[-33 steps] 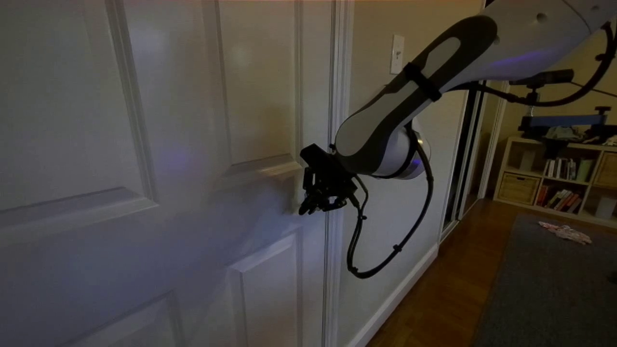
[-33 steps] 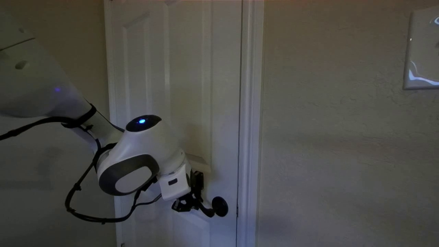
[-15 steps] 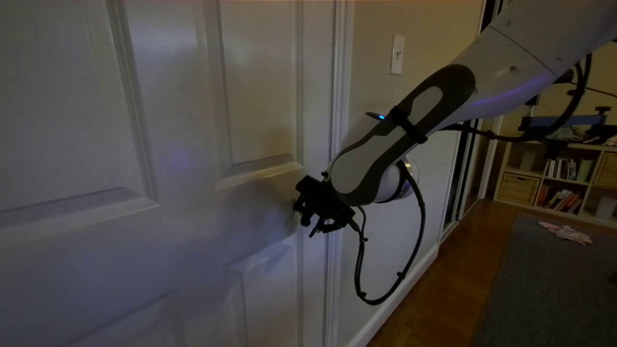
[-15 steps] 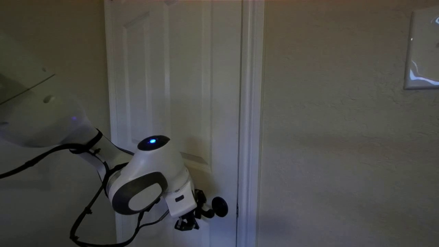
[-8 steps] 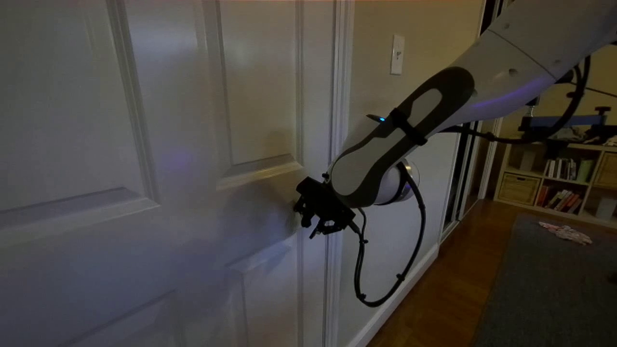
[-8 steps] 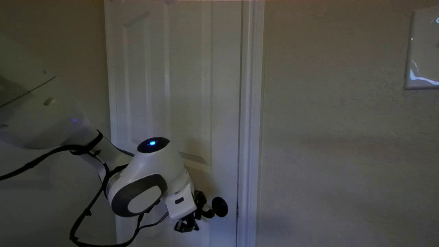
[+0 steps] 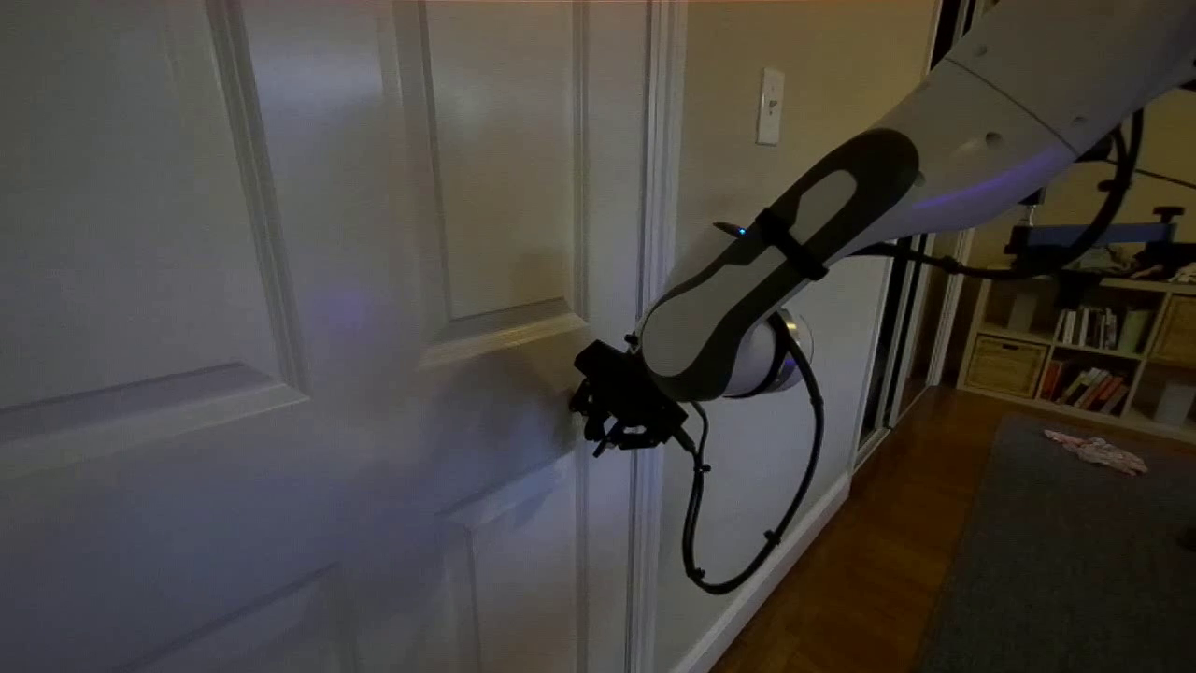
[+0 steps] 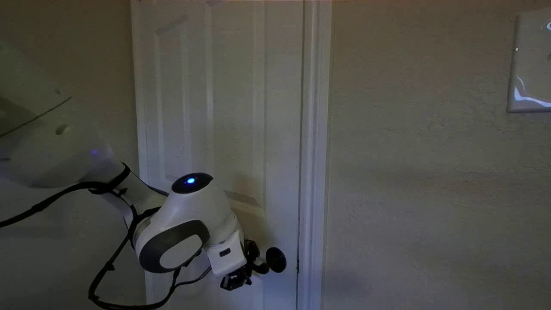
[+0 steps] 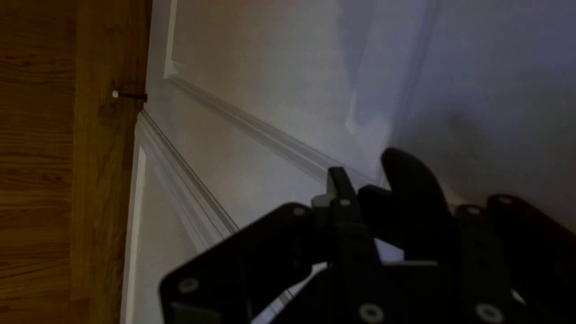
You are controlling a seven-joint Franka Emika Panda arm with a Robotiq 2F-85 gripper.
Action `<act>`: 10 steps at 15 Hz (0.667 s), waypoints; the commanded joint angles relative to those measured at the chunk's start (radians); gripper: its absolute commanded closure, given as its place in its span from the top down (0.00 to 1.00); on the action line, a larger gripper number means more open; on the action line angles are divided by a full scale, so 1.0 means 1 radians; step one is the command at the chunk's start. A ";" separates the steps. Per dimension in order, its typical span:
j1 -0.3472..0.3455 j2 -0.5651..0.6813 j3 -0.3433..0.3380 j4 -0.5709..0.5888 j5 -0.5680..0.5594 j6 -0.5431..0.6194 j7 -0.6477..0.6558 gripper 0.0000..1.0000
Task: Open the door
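Note:
The white panelled door (image 7: 355,449) lies flush with its frame in both exterior views. Its black lever handle (image 8: 260,268) juts from a round plate (image 8: 276,259) near the door's edge. My gripper (image 8: 248,270) is level with that lever, close against the door. In the wrist view the curved dark lever (image 9: 416,193) runs between my fingers (image 9: 344,220), which are closed around it. Poor light blurs lever and right finger together, so the exact contact is hard to see. In an exterior view my gripper (image 7: 605,430) hides the handle.
White trim (image 8: 316,172) borders the door, and a light switch (image 7: 770,106) sits on the wall beside it. A cable loop (image 7: 696,561) hangs below the wrist. A thin stop rod (image 9: 130,95) sticks out near the floor (image 9: 40,180). A bookshelf (image 7: 1089,350) stands farther back.
The arm came down beside the handle, then nearly stopped. Since half a second ago the lower finger has swung up and closed in on the lever. The door has not moved.

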 commanded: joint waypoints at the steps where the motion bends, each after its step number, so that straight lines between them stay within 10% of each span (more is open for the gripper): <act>1: -0.070 -0.001 0.064 -0.120 0.012 -0.029 -0.050 0.08; 4: -0.102 -0.026 0.101 -0.119 0.012 -0.055 -0.084 0.05; 5: -0.107 -0.041 0.110 -0.109 0.008 -0.080 -0.093 0.32; 10: -0.158 -0.070 0.186 -0.090 0.011 -0.087 -0.195 0.50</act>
